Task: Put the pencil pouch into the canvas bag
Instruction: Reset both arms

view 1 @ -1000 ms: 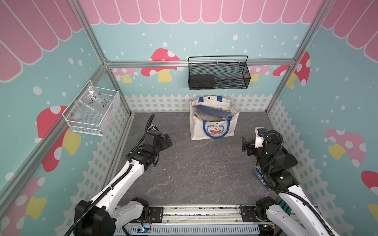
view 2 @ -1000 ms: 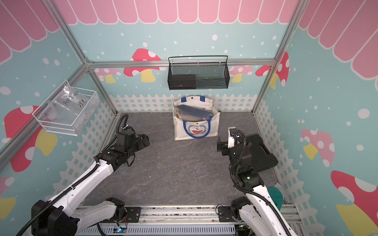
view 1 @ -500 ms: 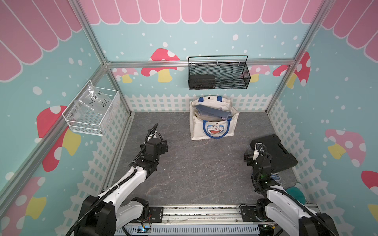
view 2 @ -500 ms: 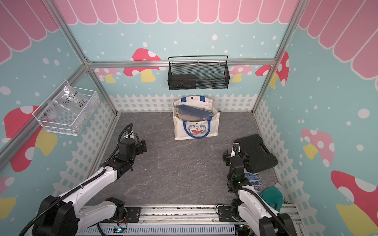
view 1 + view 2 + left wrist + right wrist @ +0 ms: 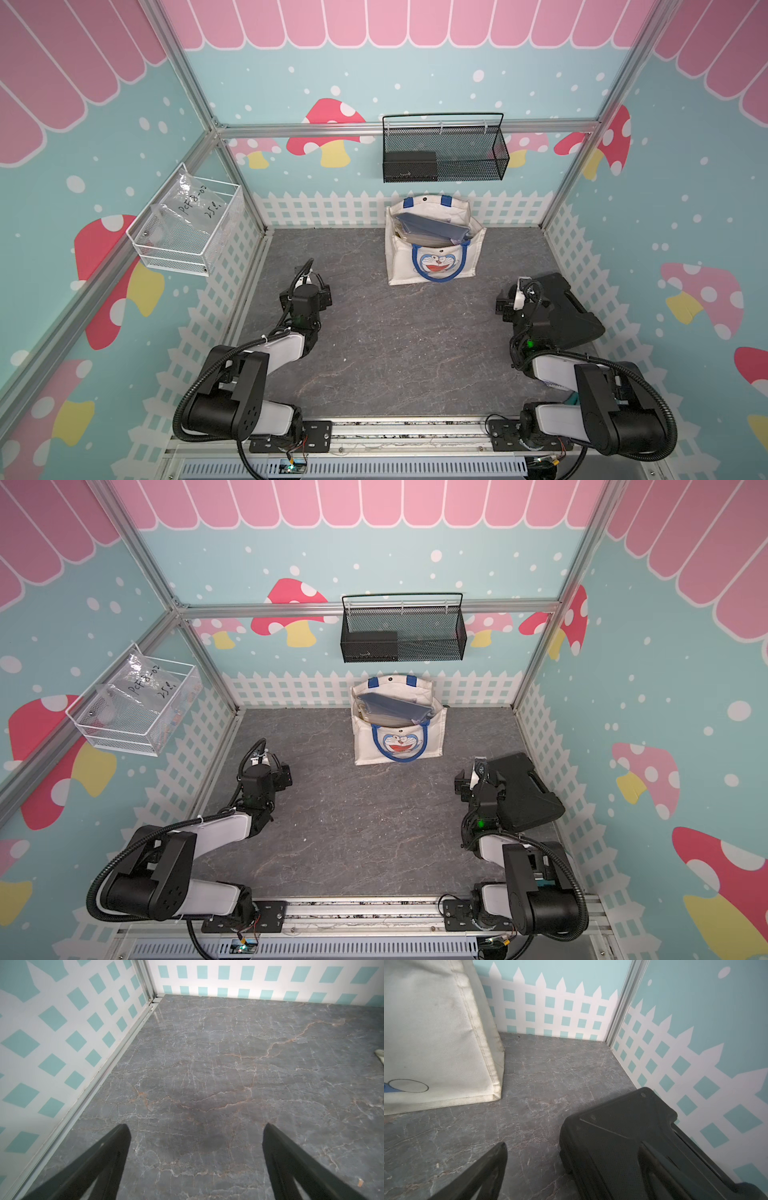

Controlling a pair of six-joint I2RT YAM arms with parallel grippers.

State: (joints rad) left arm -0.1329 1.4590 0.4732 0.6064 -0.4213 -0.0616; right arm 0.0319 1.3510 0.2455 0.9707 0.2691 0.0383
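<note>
The slate-blue pencil pouch (image 5: pixel 432 227) lies crosswise in the canvas bag (image 5: pixel 434 266) by the table's far edge; the left gripper (image 5: pixel 195 1128) and right gripper (image 5: pixel 505 305), both wide and empty, sit well short of it.

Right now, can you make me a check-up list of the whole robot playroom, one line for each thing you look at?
Surface: grey marbled table, bare in the middle.
Job's things: canvas bag stands upright near the back wall, mouth open; grey-blue pencil pouch lies tilted inside its opening.
Clutter: black plastic case beside the right arm; something teal by the right arm's base, too hidden to name.
Hands: left hand open and empty above bare table; right hand open, holding nothing.
Cables: black hoses run along both arms, nothing snagged.
Surroundings: black mesh basket on the back wall; white wire basket holding a plastic bag on the left wall.
</note>
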